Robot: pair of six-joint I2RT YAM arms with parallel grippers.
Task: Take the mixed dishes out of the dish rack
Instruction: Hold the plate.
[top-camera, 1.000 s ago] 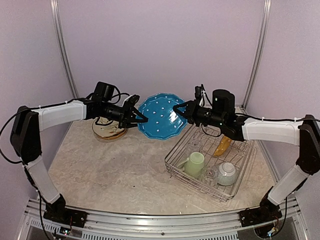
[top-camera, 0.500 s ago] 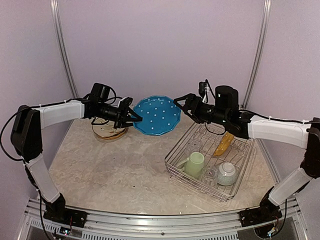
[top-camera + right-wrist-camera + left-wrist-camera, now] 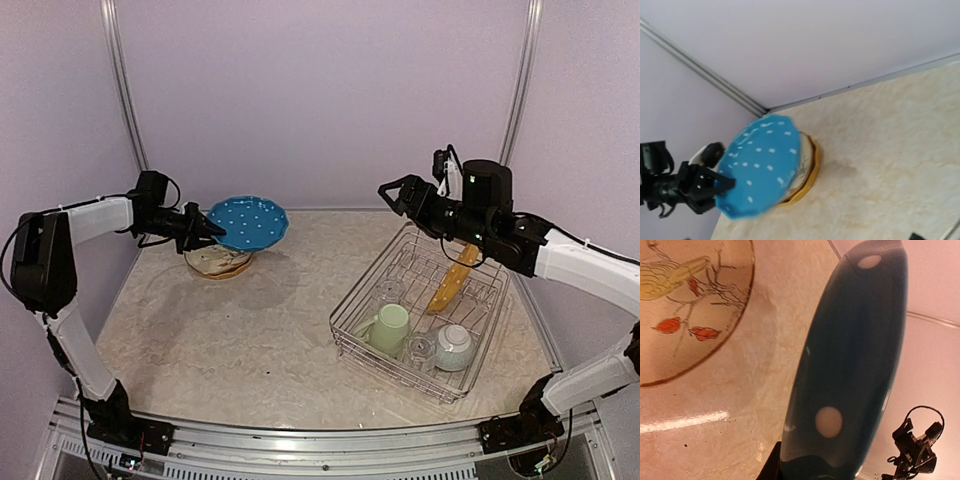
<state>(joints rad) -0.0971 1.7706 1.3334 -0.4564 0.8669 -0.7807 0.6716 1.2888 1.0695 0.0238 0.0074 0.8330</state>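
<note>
My left end effector [image 3: 207,229] is clamped on the left rim of the blue plate [image 3: 247,221]. The plate juts out to the right of it, nearly level, in the air. Just below, on the worktop [image 3: 250,340], lies the cream floral plate [image 3: 218,262], apart from the blue one. My right end effector [image 3: 393,188] hangs open and empty above the far end of the dish rack [image 3: 347,335], the nearer arm to the yellow dotted plate [image 3: 448,283] and pale green mug [image 3: 390,328] inside.
</note>
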